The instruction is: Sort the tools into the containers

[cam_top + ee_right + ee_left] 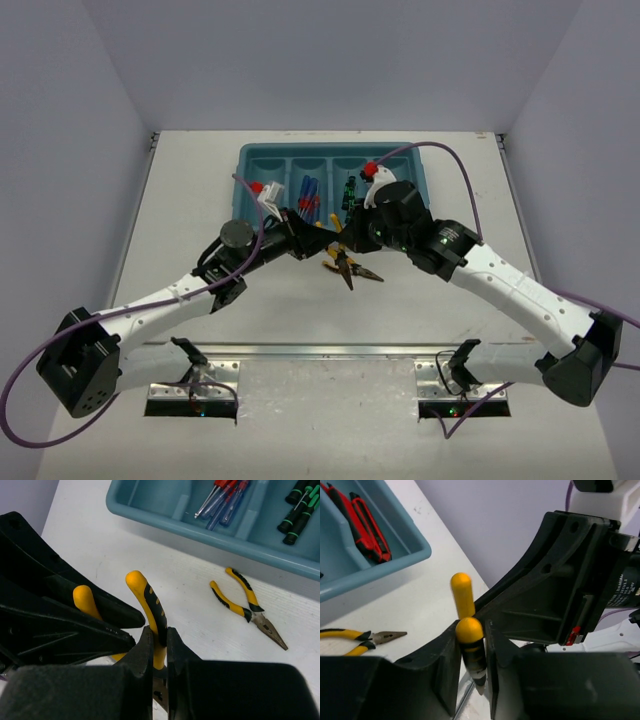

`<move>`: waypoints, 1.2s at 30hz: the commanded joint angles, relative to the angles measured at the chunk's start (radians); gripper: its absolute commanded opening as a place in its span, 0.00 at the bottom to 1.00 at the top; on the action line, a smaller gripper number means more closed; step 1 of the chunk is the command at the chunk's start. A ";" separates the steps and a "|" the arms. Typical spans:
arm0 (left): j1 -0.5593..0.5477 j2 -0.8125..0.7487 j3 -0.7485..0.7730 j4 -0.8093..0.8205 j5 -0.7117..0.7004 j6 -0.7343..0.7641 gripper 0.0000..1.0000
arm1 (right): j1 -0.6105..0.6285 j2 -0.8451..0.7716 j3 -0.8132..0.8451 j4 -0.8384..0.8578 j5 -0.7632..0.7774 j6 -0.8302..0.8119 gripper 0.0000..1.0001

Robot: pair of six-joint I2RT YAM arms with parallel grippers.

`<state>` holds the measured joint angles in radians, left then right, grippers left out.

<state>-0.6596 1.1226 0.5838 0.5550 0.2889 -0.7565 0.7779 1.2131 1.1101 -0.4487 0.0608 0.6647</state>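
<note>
The left claw [471, 656] is still closing on one handle of a pair of yellow-and-black-handled steel pliers [469, 629], and the right claw [159, 641] is clamped tightly on the other handle [146, 596]. The tool stands handles-up between them, shared by both arms in front of the long teal-blue plastic tray [300, 147]. This looks like a hand-over or a re-grip. With one handle in each claw the pliers cannot travel, so one side has to let go first. The nose hangs clear of the white tabletop [125, 545]. A second pair of yellow-handled pliers [256, 616] lies flat on the table, ahead and to the right of the right claw and low to the left of the left claw [370, 637], not yet sorted. Beyond the right claw, the tray holds blue-and-red-handled screwdrivers [225, 502] in one compartment and black-and-green-handled screwdrivers [300, 507] in the next. Red-and-black utility knives [362, 522] lie in the end compartment, up and left of the left claw. The compartment at the other end looks bare and is probably meant for the pliers. The main obstacles are the crowding of the two claws, the tray's near wall [225, 537] and the loose pair close by.
</note>
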 commanded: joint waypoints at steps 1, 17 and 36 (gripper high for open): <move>-0.012 0.020 0.104 0.005 -0.041 0.038 0.04 | -0.004 -0.031 0.024 0.097 -0.034 0.020 0.00; 0.220 0.240 0.607 -0.843 -0.360 0.320 0.00 | -0.078 -0.264 -0.081 -0.059 0.326 -0.117 0.99; 0.439 0.913 1.293 -1.132 -0.482 0.609 0.00 | -0.097 -0.271 -0.173 -0.142 0.123 -0.311 0.99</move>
<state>-0.2314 1.9410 1.7826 -0.5410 -0.2368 -0.2302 0.6882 0.9225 0.9566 -0.5877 0.3132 0.4424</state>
